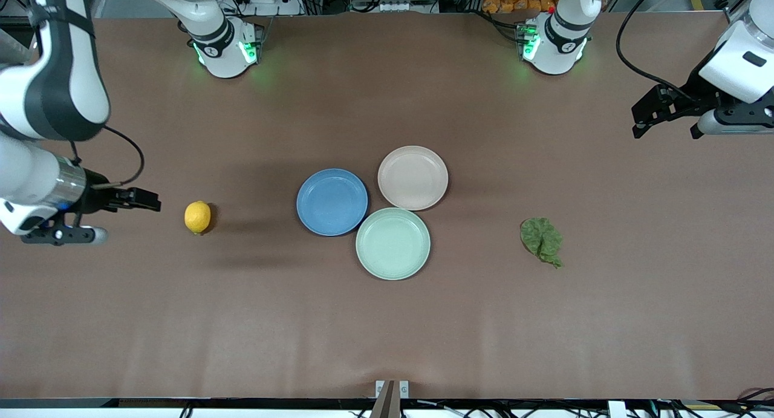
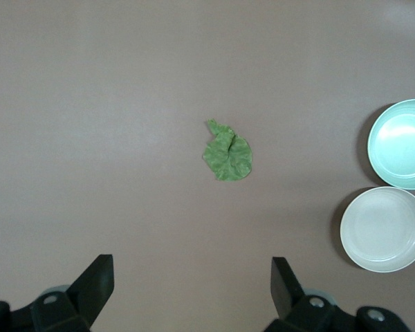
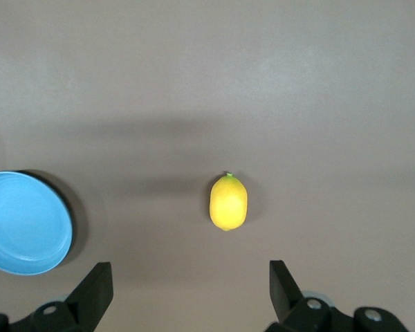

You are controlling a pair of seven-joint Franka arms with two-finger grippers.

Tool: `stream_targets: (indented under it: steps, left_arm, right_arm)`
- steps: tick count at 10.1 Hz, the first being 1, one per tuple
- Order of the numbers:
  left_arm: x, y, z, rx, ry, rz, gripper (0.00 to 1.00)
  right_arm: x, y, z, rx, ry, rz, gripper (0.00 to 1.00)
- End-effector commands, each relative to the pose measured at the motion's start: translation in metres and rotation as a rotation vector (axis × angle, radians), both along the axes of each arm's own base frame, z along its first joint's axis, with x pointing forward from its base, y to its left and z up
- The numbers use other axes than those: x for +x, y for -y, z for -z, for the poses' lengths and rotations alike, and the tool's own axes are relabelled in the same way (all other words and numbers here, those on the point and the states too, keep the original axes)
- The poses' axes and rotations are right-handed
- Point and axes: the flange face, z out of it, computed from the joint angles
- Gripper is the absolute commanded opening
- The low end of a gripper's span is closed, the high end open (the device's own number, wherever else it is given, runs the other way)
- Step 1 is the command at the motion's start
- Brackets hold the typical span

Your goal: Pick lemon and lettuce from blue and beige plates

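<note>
The lemon lies on the bare table toward the right arm's end, apart from the plates; it also shows in the right wrist view. The lettuce lies flat on the bare table toward the left arm's end, and in the left wrist view. The blue plate and the beige plate stand empty mid-table. My right gripper is open and empty, up over the table beside the lemon. My left gripper is open and empty, up over the table's end.
A pale mint-green plate, empty, touches the blue and beige plates and is nearer to the front camera. The table's front edge runs along the bottom of the front view. The arm bases stand at the table's back.
</note>
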Motion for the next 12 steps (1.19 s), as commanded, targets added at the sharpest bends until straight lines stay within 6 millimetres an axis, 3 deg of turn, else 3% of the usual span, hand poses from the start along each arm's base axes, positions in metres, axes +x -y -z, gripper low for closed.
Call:
stream_targets:
  steps: [1, 2, 5, 7, 10, 12]
  left_arm:
    - [0.001, -0.004, -0.004, -0.008, -0.008, -0.024, 1.00]
    - [0.002, -0.013, -0.004, -0.009, -0.008, -0.038, 1.00]
    - [0.002, -0.013, -0.006, -0.015, -0.004, -0.038, 1.00]
    - [0.003, -0.021, -0.018, -0.008, 0.022, -0.049, 1.00]
    - [0.013, -0.038, -0.008, 0.011, 0.004, -0.067, 1.00]
    - [0.014, -0.043, -0.007, 0.001, -0.003, -0.077, 1.00]
  right_arm:
    - [-0.014, 0.005, -0.051, -0.002, 0.006, -0.011, 1.00]
    - [-0.017, 0.003, -0.065, -0.001, -0.003, -0.014, 1.00]
    - [-0.029, 0.001, -0.103, 0.003, 0.028, -0.023, 1.00]
    - [-0.036, 0.001, -0.110, 0.006, 0.011, -0.025, 1.00]
    - [-0.045, -0.001, -0.135, 0.007, 0.023, -0.028, 1.00]
    - [-0.047, -0.001, -0.133, 0.010, 0.017, -0.030, 1.00]
